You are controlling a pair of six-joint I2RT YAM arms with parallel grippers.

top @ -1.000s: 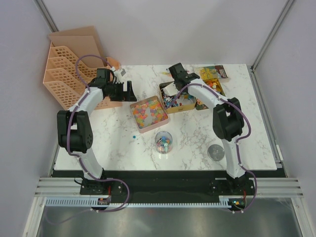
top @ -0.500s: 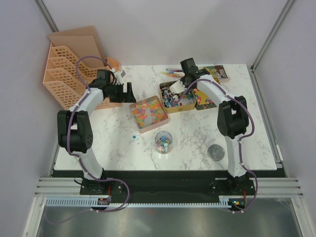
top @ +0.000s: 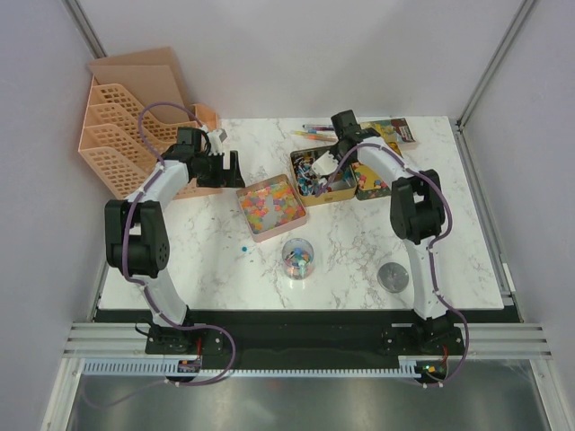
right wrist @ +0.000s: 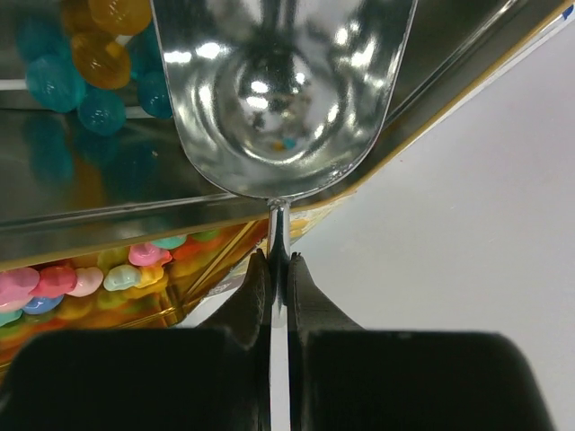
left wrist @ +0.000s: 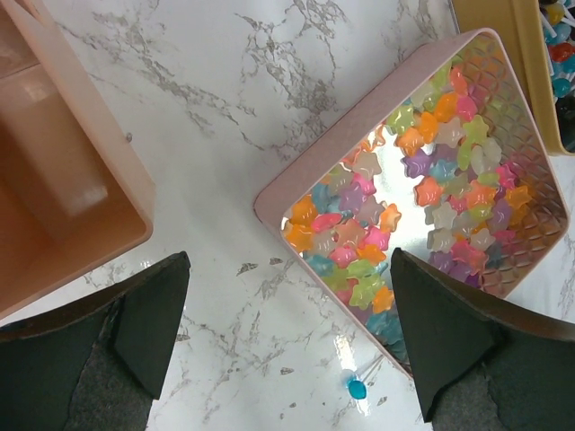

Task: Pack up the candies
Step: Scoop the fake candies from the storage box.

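Note:
Star-shaped candies [top: 269,203] in many colours fill a pink square tray [top: 252,228]; in the left wrist view the candies [left wrist: 422,206] lie inside the tray wall [left wrist: 359,126]. My left gripper [top: 226,167] is open and empty, left of the tray, with its fingers [left wrist: 153,323] wide apart above the marble. My right gripper [top: 337,144] is shut on the handle of a metal scoop [right wrist: 283,90]. The scoop's empty bowl points into a gold tin [top: 344,192] holding lollipops. Teal and yellow candies [right wrist: 72,63] lie beside the scoop.
A clear cup [top: 298,258] with candies stands in front of the tray. A round metal lid [top: 393,276] lies front right. Coloured pens [top: 314,133] lie at the back. A pink file organiser [top: 126,126] stands back left. A loose blue lollipop [left wrist: 357,389] lies on the marble.
My right arm has swung right and its wrist has turned, bringing the scoop to the back of the gold tin. The left arm has barely moved.

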